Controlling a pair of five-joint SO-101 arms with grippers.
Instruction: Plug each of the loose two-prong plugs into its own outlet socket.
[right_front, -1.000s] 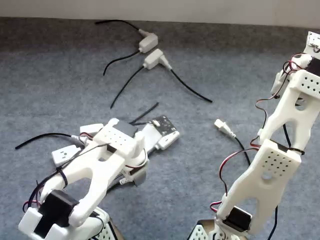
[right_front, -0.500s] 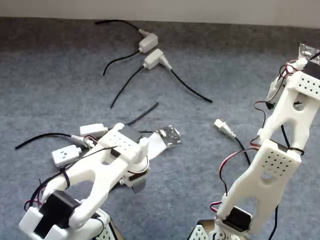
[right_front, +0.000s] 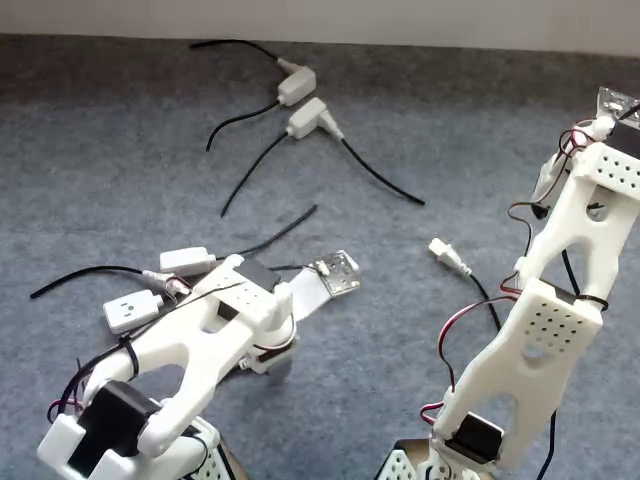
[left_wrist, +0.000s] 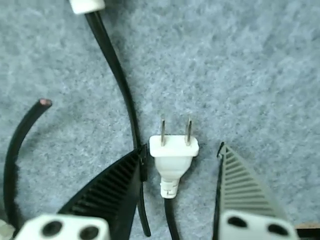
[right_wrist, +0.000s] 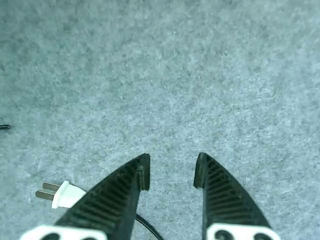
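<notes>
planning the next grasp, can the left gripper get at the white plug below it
Probably yes: the left gripper is open with the white plug between its fingers, though a black cable runs close beside one.

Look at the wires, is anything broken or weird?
Yes. One black cord beside the left gripper stops in a cut end with coppery metal showing, joined to nothing. The white plug between the gripper's open fingers looks fine, both prongs straight.
</notes>
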